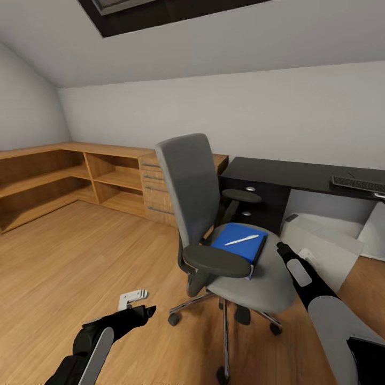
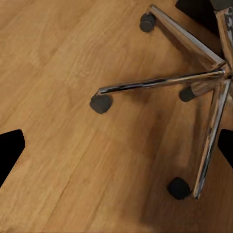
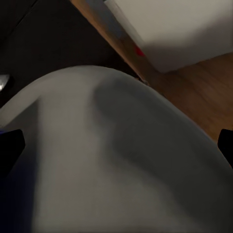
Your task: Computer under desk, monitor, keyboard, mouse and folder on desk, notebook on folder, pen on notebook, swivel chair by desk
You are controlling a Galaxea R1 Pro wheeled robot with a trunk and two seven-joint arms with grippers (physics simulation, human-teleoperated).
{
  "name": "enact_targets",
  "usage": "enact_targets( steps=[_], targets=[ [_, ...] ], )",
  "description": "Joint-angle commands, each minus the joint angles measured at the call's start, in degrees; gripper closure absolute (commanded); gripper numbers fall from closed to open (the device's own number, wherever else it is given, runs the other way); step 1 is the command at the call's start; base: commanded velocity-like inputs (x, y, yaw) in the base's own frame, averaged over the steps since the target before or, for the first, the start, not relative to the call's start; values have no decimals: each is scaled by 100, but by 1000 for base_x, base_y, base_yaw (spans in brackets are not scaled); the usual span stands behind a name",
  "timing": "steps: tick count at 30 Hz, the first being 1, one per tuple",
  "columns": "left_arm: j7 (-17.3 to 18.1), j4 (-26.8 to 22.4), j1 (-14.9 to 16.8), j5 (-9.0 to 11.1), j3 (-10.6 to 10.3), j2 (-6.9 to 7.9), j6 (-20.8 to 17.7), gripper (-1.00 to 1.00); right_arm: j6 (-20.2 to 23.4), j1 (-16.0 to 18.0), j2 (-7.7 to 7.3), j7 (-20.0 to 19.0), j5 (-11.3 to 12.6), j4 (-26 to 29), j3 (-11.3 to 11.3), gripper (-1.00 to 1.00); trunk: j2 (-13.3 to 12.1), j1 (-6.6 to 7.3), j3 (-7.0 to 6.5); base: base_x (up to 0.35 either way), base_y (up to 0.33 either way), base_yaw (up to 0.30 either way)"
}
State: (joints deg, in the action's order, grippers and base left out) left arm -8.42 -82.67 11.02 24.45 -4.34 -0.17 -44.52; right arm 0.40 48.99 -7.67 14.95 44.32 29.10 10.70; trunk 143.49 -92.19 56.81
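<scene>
Black fingertips stand at opposite edges of each wrist view, so both pincers are spread wide and hold nothing. The left gripper (image 1: 140, 302) hangs low over the wood plank floor (image 1: 69, 251), looking down on the chrome five-star base (image 2: 204, 82) and its black casters. The right gripper (image 1: 289, 252) hovers just above the front right of the grey upholstered swivel chair (image 1: 214, 230), touching nothing that I can make out; its camera looks down on the pale grey seat cushion (image 3: 116, 155).

On that seat lies the flat bright blue folder (image 1: 238, 241), and the slim white pen (image 1: 241, 240) rests across its top. A dark edge shows under the folder's side; whether this is the notebook I cannot tell.

Behind the chair, the long black desk (image 1: 299, 174) carries the dark-keyed keyboard (image 1: 358, 184) near its right end. A light grey box-shaped computer tower (image 1: 321, 240) lies beside the chair by the desk. Light wooden shelves (image 1: 64, 176) line the left wall and look bare.
</scene>
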Motion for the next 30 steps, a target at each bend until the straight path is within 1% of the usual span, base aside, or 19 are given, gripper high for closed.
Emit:
enact_targets(
  steps=[1,9,14,18,27,30],
  targets=[
    [-54,-3,5,60,-5,-1,-21,-100,4,-3,3,13,138,-273,-7,-100,2,1,11,0,0,210],
    [-62,-3,5,60,-13,-8,-14,-100,4,-3,7,13,138,-273,-14,-100,2,1,49,1,0,204],
    [-70,-2,5,53,-14,-10,-10,-100,0,-3,3,9,123,-272,-7,-100,2,1,56,136,-124,52],
    [-64,-3,5,59,-14,-10,-13,-100,-16,-3,1,14,121,-267,-5,-100,2,1,45,36,-35,-80],
    [-63,-2,5,54,-11,-1,-13,-100,-16,-3,3,17,121,-264,-5,-100,2,1,11,3,-3,-182],
    [-63,-3,5,51,-9,-1,-14,-100,-14,-3,4,17,121,-269,-7,-100,2,1,10,0,0,-46]
  ],
)
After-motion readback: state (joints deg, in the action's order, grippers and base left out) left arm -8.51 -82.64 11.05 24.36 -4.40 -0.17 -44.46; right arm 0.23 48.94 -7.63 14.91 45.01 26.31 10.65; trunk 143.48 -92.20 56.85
